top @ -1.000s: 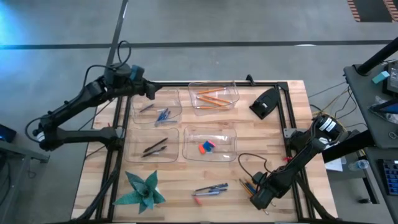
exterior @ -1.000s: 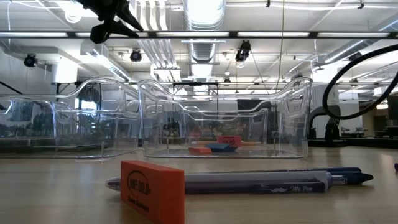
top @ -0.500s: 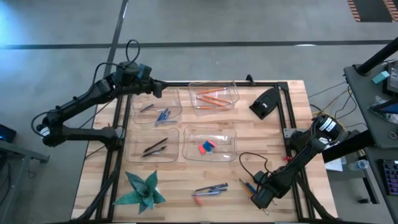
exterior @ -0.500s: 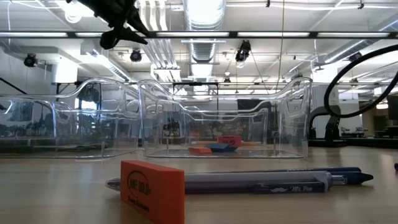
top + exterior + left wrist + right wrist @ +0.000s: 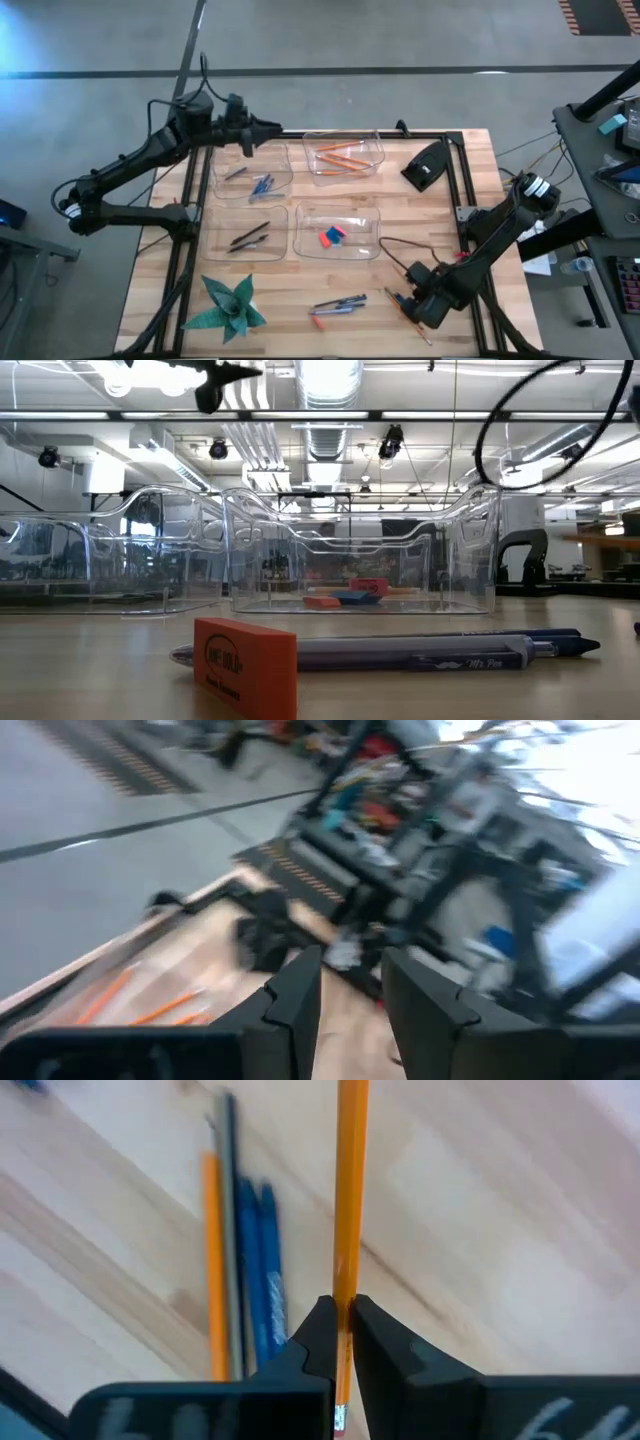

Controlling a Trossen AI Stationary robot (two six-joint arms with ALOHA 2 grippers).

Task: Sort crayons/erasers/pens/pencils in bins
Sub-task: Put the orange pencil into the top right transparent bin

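My right gripper (image 5: 420, 308) stands over the table's near right corner, shut on an orange pencil (image 5: 346, 1230). On the wood beside it lie another pencil, a grey pen and blue sticks (image 5: 240, 1290). My left gripper (image 5: 352, 990) hovers open and empty above the far left bin (image 5: 250, 172), which holds blue crayons. The far right bin (image 5: 345, 158) holds orange pencils, the near left bin (image 5: 245, 232) holds dark pens, and the near right bin (image 5: 337, 233) holds erasers. Loose pens (image 5: 420, 650) and an orange eraser (image 5: 245, 660) lie near the front edge. My right gripper pinches the pencil's shaft (image 5: 346, 1295) between its two fingertips, close to one end. The fingers come from above, pointing steeply down, and lie across the pencil. The long part of the pencil sticks out ahead of the fingers, above the wood.
A green folded-paper star (image 5: 232, 308) sits at the near left corner. A black object (image 5: 425, 165) lies at the far right of the table. A black cable (image 5: 395, 262) loops over the wood near my right arm. A dark frame rail (image 5: 465, 210) runs along the right edge.
My right gripper has risen from the wood at the near right corner and tipped, and the orange pencil has come up with it. My left gripper has swung toward the table's right and upward over the far left bin, tipping from downward to level.
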